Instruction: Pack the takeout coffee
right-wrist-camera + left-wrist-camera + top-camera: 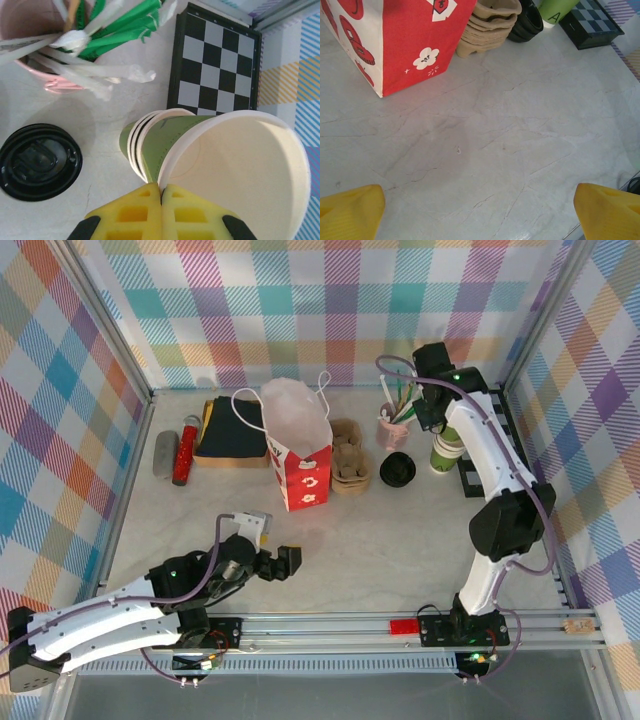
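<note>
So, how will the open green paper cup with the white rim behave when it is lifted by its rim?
Probably very light: the open green paper cup looks empty. Its thin rim may flex where the right gripper pinches it. It sits nested in other cups, so they might lift along too.

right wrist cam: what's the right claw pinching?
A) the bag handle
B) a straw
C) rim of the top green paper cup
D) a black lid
C: the right claw has its yellow fingers closed together on the white rim of the top paper cup.
</note>
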